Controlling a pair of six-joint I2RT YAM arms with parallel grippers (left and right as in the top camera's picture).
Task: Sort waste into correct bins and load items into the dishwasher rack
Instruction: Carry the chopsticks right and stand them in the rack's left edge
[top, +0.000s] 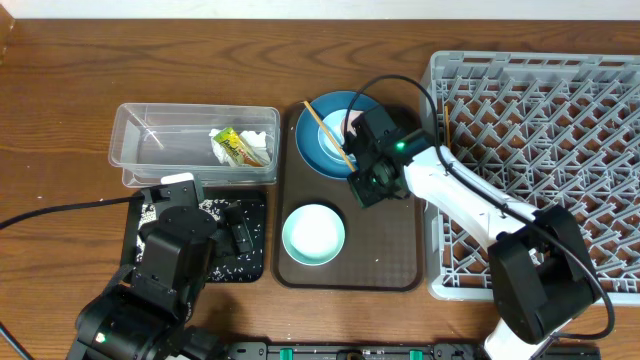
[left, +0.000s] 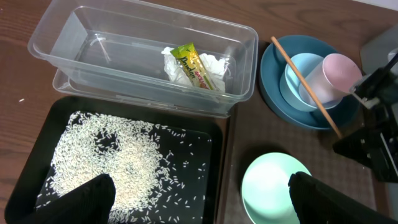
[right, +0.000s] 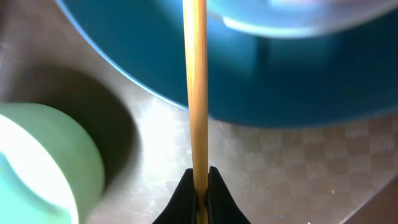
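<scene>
My right gripper is shut on the lower end of a wooden chopstick, which slants up across the blue plate. A light-blue bowl and a pink cup rest on that plate. The mint bowl stands on the brown tray in front of it. My left gripper hangs open over the black tray, which holds loose rice. Inside the clear tub lie the yellow-green wrapper and the white tissue. The dishwasher rack fills the right side.
The brown serving tray lies between the black tray and the rack. The right arm reaches from the rack's front edge over the serving tray. A black cable crosses the wooden table at the left.
</scene>
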